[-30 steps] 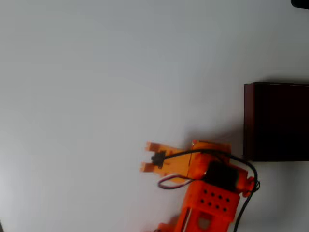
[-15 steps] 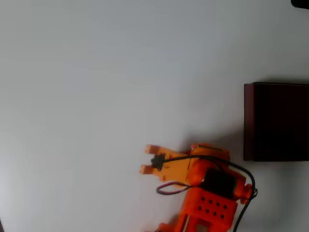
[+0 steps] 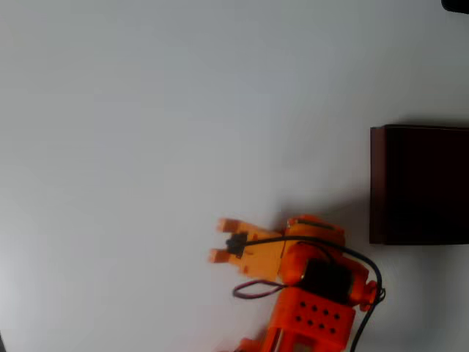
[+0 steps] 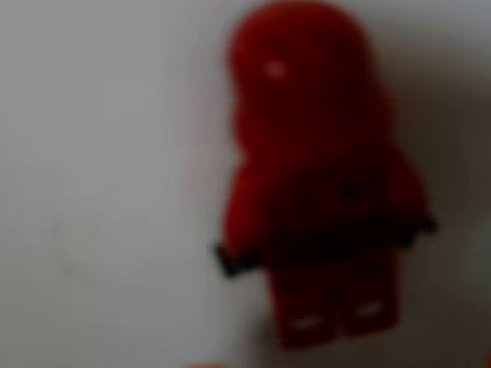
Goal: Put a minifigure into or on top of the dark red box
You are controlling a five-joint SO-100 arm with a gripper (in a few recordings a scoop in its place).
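The minifigure (image 4: 314,176) is a dark red toy figure, seen blurred and very close in the wrist view. It lies flat on the white table, head toward the top of the picture and legs toward the bottom. In the overhead view my orange gripper (image 3: 222,240) points straight down at the lower middle, its two fingertips (image 3: 227,225) hidden beneath the arm. There the arm covers the minifigure. The dark red box (image 3: 376,183), maroon walls with a near-black inside, stands at the right edge, well right of the gripper.
The white table (image 3: 146,132) stretches wide to the left and above the arm in the overhead view. A small black object (image 3: 454,4) sits at the top right corner. The arm's black cable (image 3: 370,264) loops near the box's lower left corner.
The arm has shifted slightly left and down in the overhead view. The fingertips stay apart. The box has not moved.
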